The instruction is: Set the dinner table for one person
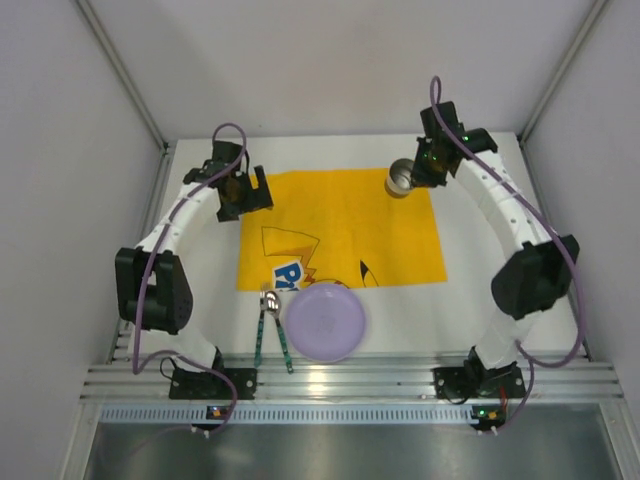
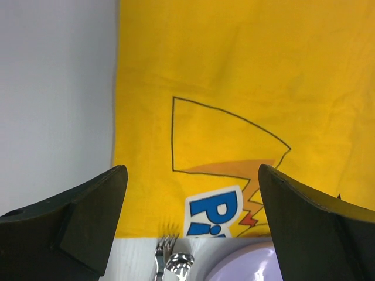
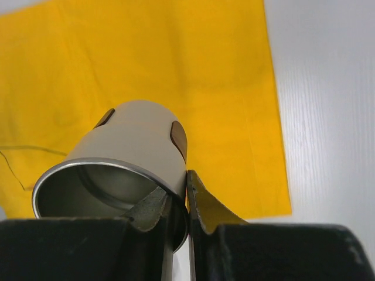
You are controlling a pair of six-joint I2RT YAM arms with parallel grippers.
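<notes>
Steel cup (image 3: 135, 140) in right hand (image 3: 176, 190)

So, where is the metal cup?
Top view: the metal cup is at the far right corner of the yellow placemat, rim pinched by the right end effector.

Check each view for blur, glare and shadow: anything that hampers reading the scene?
Top view: even, soft light, no hard shadows, but the cutlery beside the plate is tiny and soft. Left wrist: the mat is sharp; the open jaws are near-black, without detail. Right wrist: the cup is sharp with mild sheen on its rim; the jaws pinching it are dark.
</notes>
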